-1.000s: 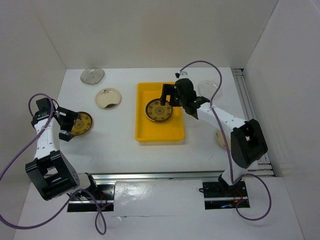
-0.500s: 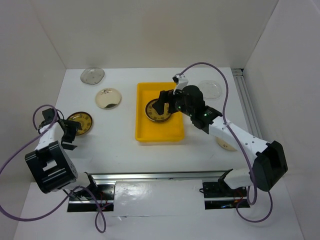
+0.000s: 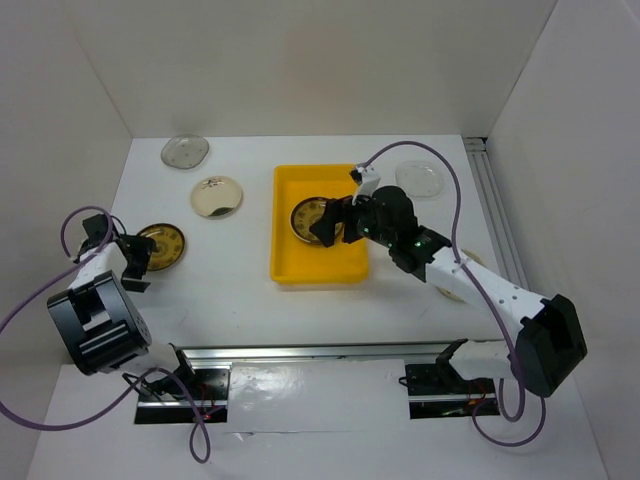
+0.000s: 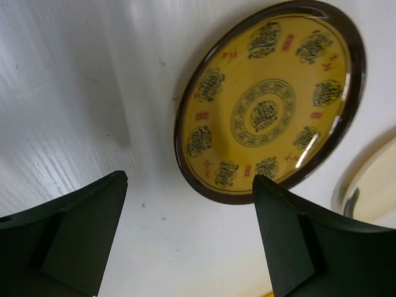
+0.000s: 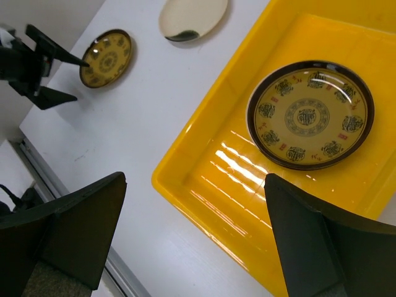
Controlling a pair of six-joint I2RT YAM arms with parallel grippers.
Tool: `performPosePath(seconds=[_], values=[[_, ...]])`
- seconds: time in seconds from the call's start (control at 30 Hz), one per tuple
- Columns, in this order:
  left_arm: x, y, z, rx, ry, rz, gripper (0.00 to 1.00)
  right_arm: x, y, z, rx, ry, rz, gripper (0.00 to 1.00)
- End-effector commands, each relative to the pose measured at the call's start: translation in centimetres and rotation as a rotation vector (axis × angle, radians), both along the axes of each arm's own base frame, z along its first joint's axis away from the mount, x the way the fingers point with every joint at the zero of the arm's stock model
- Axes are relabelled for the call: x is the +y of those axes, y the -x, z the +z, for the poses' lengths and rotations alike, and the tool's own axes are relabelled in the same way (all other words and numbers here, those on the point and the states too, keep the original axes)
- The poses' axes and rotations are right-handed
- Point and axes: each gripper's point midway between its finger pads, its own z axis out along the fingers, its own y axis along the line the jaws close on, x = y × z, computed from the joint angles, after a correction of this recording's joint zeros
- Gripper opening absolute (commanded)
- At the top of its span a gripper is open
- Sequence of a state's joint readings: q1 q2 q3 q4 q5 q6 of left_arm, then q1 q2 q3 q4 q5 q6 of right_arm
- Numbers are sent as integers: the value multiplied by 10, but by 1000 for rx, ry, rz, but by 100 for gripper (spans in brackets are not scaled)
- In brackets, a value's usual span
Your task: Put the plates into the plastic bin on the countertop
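The yellow plastic bin sits mid-countertop and holds one dark plate with a yellow pattern. My right gripper hovers open and empty over the bin; in the right wrist view that plate lies ahead of it in the bin. My left gripper is open and empty, just left of a second patterned plate on the countertop. In the left wrist view this plate lies flat ahead of my left gripper, apart from it.
A cream plate and a clear glass plate lie back left. Another clear plate lies right of the bin. A cream plate is partly hidden under the right arm. A metal rail runs along the front edge.
My right gripper has drawn back from the plate in the bin toward the near side, open. My left gripper has lowered just left of the patterned plate, which stays on the countertop.
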State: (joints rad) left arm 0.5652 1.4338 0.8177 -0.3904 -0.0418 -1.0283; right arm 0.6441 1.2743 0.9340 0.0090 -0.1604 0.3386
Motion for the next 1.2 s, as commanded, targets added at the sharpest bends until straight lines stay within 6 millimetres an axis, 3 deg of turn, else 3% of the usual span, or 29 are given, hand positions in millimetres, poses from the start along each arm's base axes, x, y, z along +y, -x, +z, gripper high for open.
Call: performPosePath(seconds=[0.0, 0.37, 0.7, 0.83, 0.9, 1.17], values=[[7, -3, -7, 16, 10, 43, 95, -5, 4, 49, -134, -71, -12, 100], [10, 3, -24, 78, 14, 57, 84, -21, 13, 63, -164, -100, -14, 100], [7, 4, -47, 139, 60, 53, 86, -33, 14, 73, -185, -144, -28, 100], [7, 5, -49, 146, 65, 52, 74, -37, 14, 71, -178, -148, -39, 100], [7, 5, -49, 146, 65, 52, 60, -38, 14, 71, -176, -151, -32, 100], [4, 9, -62, 184, 88, 52, 50, -42, 16, 82, -196, -176, -29, 100]])
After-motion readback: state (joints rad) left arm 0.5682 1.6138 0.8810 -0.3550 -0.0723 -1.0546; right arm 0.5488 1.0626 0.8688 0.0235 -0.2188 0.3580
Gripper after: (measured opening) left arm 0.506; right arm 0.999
